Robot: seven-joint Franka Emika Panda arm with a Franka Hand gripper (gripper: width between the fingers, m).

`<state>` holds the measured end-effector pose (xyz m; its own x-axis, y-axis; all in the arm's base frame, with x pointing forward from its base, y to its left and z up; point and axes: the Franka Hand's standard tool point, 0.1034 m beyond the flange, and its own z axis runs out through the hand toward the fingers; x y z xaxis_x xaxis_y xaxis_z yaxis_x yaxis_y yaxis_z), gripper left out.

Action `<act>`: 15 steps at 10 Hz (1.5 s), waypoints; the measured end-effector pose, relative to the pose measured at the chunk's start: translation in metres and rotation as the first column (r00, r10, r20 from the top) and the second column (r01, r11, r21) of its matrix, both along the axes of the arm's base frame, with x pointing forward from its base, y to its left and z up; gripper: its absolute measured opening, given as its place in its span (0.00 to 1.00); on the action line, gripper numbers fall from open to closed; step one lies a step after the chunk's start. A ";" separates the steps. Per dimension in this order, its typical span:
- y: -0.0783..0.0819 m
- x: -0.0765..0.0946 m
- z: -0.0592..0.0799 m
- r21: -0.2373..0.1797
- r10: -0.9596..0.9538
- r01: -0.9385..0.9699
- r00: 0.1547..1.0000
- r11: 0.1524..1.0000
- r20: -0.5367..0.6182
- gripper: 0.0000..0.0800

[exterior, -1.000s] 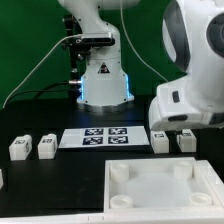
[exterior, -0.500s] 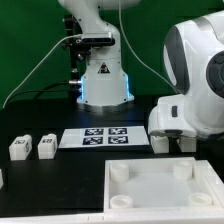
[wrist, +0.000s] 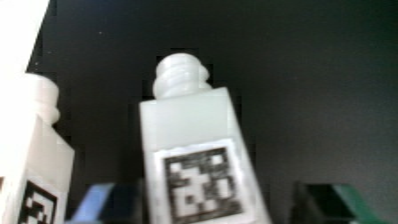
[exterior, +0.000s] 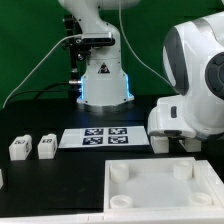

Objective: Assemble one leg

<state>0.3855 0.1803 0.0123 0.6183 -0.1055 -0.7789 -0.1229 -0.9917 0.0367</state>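
In the wrist view, a white leg (wrist: 192, 140) with a threaded peg at one end and a black-and-white tag on its face lies between my fingertips. My gripper (wrist: 217, 203) is open around it. One fingertip (wrist: 111, 200) is close to its side, and the other (wrist: 338, 198) stands apart with a gap. A second leg (wrist: 36, 150) lies beside it. In the exterior view the arm (exterior: 190, 90) hangs low over the legs at the right and hides the gripper. One leg (exterior: 160, 141) shows beside it. Two more legs (exterior: 18, 148) (exterior: 46, 147) lie at the left.
The marker board (exterior: 100, 137) lies flat in the middle of the black table. The large white square piece with round corner sockets (exterior: 150, 190) lies in front. The robot base (exterior: 103, 80) stands at the back, with cables trailing to the exterior view's left.
The arm has come down over the legs at the right since a second ago. It has barely moved in the last half second.
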 end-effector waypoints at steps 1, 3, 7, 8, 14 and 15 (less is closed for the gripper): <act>0.000 0.000 0.000 0.000 0.000 0.000 1.000 1.000 0.000 0.36; 0.000 0.000 0.000 0.000 0.000 0.000 1.000 1.000 0.000 0.36; 0.000 0.000 0.000 0.000 0.000 0.000 1.000 1.000 -0.001 0.36; 0.000 0.000 0.000 0.000 0.001 -0.001 1.000 1.000 -0.001 0.36; -0.029 0.075 0.085 0.041 -0.011 0.002 0.978 0.999 0.210 0.36; -0.034 0.090 0.098 0.050 -0.009 -0.006 0.955 0.999 0.297 0.36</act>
